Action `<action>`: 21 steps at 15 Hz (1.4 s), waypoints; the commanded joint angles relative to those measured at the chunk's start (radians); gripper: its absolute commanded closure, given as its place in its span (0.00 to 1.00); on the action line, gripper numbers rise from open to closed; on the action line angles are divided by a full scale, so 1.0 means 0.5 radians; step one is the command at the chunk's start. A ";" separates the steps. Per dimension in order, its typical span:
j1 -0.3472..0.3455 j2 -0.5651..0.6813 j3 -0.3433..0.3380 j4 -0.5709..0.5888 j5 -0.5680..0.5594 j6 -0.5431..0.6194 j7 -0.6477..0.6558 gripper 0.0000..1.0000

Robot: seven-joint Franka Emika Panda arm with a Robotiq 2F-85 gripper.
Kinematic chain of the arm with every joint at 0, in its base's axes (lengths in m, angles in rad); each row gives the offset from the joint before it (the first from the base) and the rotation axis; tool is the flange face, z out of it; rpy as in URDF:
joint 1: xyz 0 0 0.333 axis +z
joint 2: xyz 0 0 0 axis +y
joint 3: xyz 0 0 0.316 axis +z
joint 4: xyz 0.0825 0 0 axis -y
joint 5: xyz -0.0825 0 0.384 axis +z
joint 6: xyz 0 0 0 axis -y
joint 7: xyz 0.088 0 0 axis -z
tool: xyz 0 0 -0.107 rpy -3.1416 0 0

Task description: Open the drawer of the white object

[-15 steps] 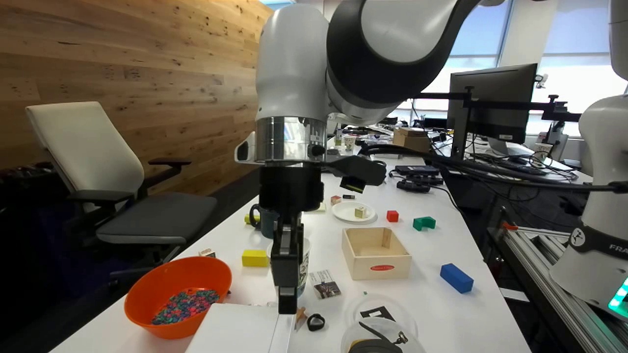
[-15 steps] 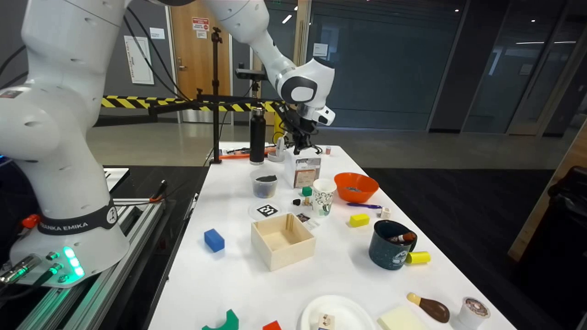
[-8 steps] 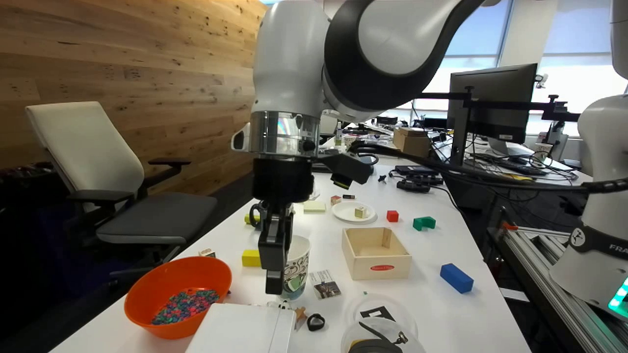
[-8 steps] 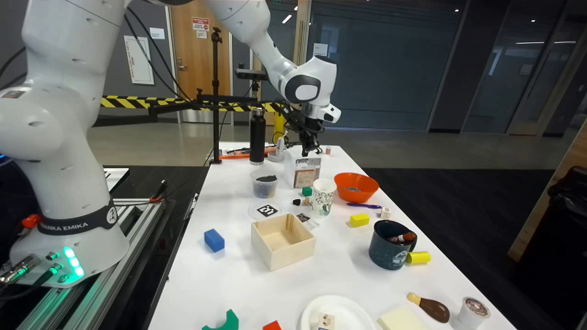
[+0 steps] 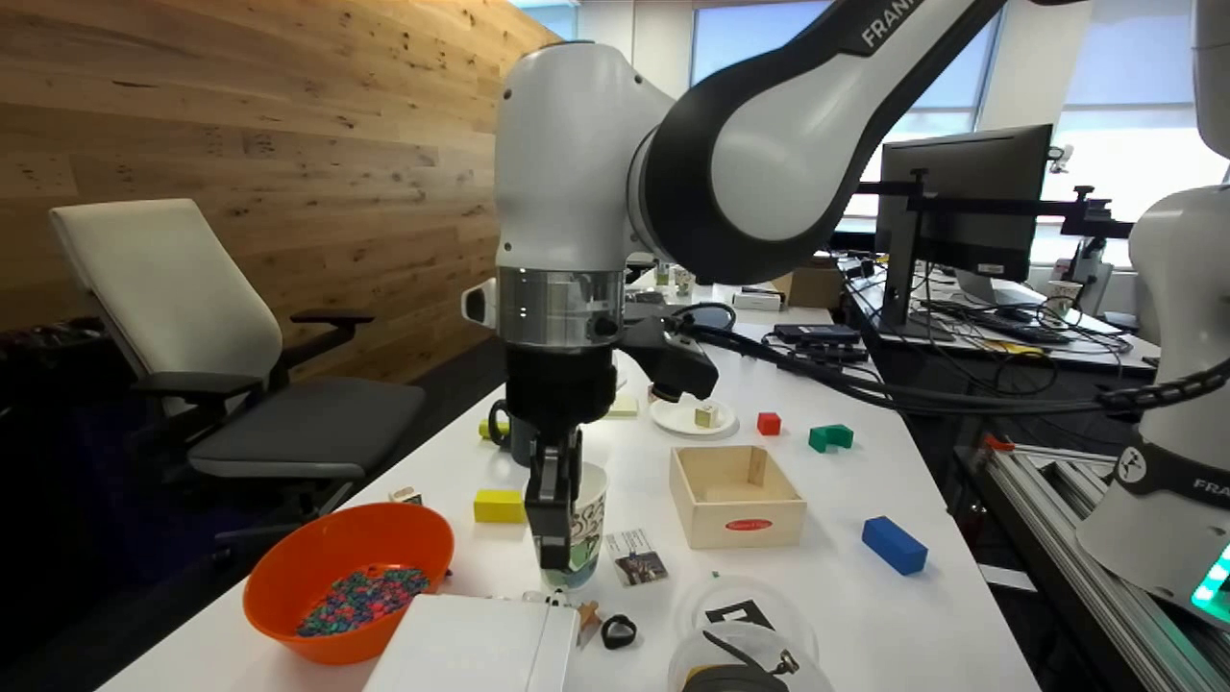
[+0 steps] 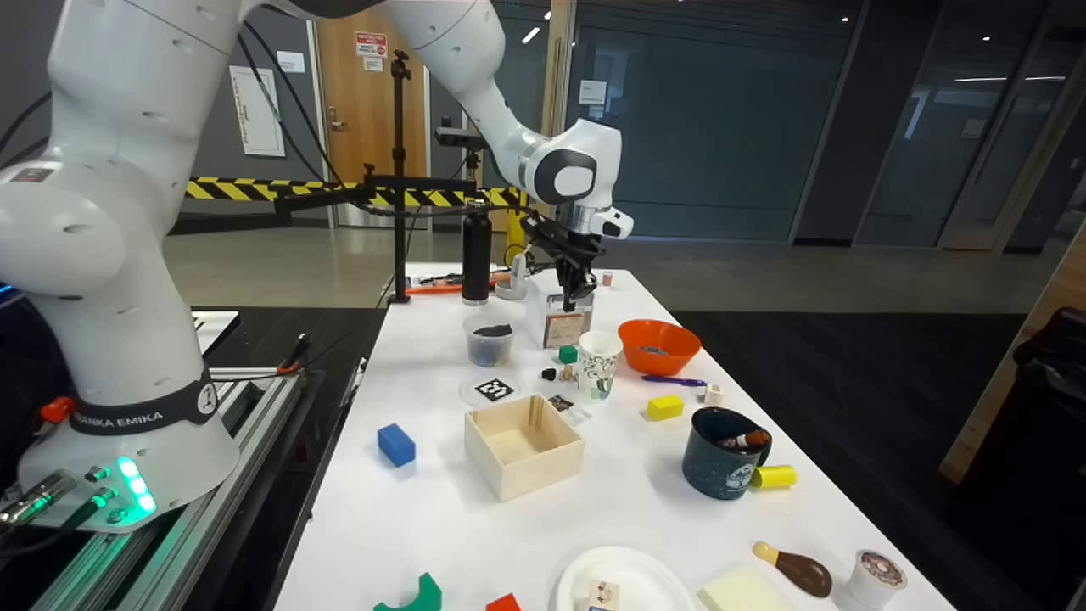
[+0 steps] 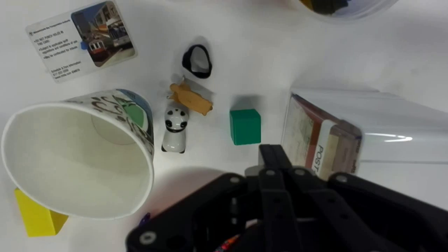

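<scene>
In an exterior view, a robot arm (image 5: 567,159) held its gripper (image 5: 553,562) pointed down on the far side of a white box (image 5: 471,639) on a cluttered white table (image 5: 884,625), apparently to reach the end where the drawer was expected to open. The box, the object of the task, sat partly cut off at the bottom of the frame, just beside an orange bowl (image 5: 332,553).

In an exterior view looking along the table, the gripper hung in front of a clear case (image 6: 567,329) of what looked like paper at the box's end, possibly the drawer's face. A paper cup (image 6: 599,365) stood nearer the camera and a plastic tub (image 6: 489,350) off to the side, leaving the way down unblocked.

In the wrist view, the fingers (image 7: 267,161) were pressed together with no visible gap and gripped nothing, a pose likely better suited to hooking an edge than pinching one. They overlapped the case in the line of sight; contact could not be confirmed. A green block (image 7: 245,126) lay just in front, where a sliding drawer could have nudged it toward a panda figure (image 7: 175,131). No opened drawer was visible.
</scene>
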 commanded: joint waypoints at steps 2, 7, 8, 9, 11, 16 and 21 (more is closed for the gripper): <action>0.025 0.071 -0.009 0.020 -0.040 -0.057 0.078 1.00; -0.022 0.088 0.091 0.034 0.124 -0.107 0.000 1.00; -0.039 0.082 0.122 0.037 0.173 -0.120 -0.026 1.00; -0.066 0.077 0.163 0.041 0.249 -0.130 -0.064 1.00; -0.134 0.074 0.255 0.051 0.439 -0.140 -0.171 1.00; -0.247 0.083 0.370 0.079 0.791 -0.181 -0.384 1.00; -0.082 0.064 0.139 0.059 0.381 -0.101 -0.162 1.00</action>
